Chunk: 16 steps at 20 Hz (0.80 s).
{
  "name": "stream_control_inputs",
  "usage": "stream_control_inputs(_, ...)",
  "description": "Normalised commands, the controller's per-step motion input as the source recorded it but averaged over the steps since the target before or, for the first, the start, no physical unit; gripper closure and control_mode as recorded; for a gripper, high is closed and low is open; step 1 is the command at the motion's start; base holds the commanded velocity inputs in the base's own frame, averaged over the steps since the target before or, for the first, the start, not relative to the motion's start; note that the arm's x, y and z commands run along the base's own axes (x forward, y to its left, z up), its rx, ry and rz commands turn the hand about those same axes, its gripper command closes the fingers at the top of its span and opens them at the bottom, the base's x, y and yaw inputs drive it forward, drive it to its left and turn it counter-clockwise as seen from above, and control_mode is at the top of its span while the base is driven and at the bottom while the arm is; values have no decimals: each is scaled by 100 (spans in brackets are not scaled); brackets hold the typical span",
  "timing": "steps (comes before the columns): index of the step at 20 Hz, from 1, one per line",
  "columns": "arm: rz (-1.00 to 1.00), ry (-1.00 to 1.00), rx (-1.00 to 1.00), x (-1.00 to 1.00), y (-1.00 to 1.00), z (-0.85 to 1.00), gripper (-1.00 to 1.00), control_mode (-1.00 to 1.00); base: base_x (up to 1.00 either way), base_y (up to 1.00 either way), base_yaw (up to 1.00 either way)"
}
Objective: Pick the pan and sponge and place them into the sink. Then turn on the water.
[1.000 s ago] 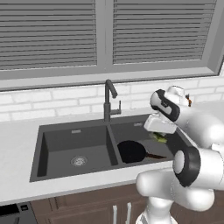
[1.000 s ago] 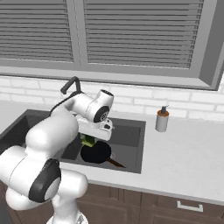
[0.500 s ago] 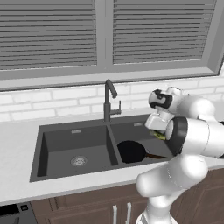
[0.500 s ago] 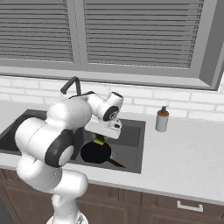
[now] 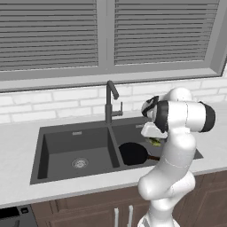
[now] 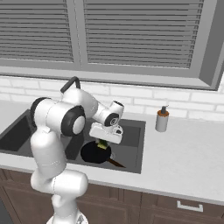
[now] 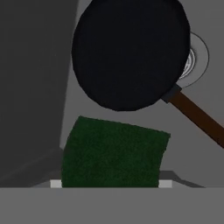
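The sponge [image 7: 114, 153], green layer toward my hand camera, sits in my tool [image 6: 104, 142], gripped between the fingers, and hangs over the right basin of the sink [image 5: 66, 133]. I judge it held because it shows close under my hand, above the basin floor, in both base views. The pan [image 7: 130, 52] already lies on the floor of that same basin, partly covering the round drain [image 7: 192, 59], with its brown handle [image 7: 197, 116] running toward the near right corner.

Step in hand: release the sponge into the sink.

1. I keep the tool inside the rim of the right basin. In the hand view the basin wall stands close on one side of the sponge, so I avoid drifting that way; a sponge that lands on the rim may roll onto the bench [image 5: 17, 137].
2. I lower before release, in my judgement, so the light sponge drops a short way and does not bounce.
3. I open the fingers fully and lift straight up, since a soft sponge can cling to one finger.
4. Landing beside the pan or on it both count.

The faucet [image 5: 111, 99] stands at the far side, above the divider between the basins; no stream falls from it. I clear the pan handle when moving there.
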Motion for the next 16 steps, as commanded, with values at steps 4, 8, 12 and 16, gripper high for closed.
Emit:
stream_control_inputs(4, 1, 5, 0, 61, 0, -46, 100, -100, 0, 0, 0)
stream_control_inputs(8, 2, 3, 0, 59, 5, -51, 100, -100, 0, 0, 0)
stream_control_inputs(12, 0, 0, 0, 46, 19, -68, 100, -100, 0, 0, 0)
stream_control_inputs(16, 0, 0, 0, 45, 25, -61, 100, -100, 0, 0, 0)
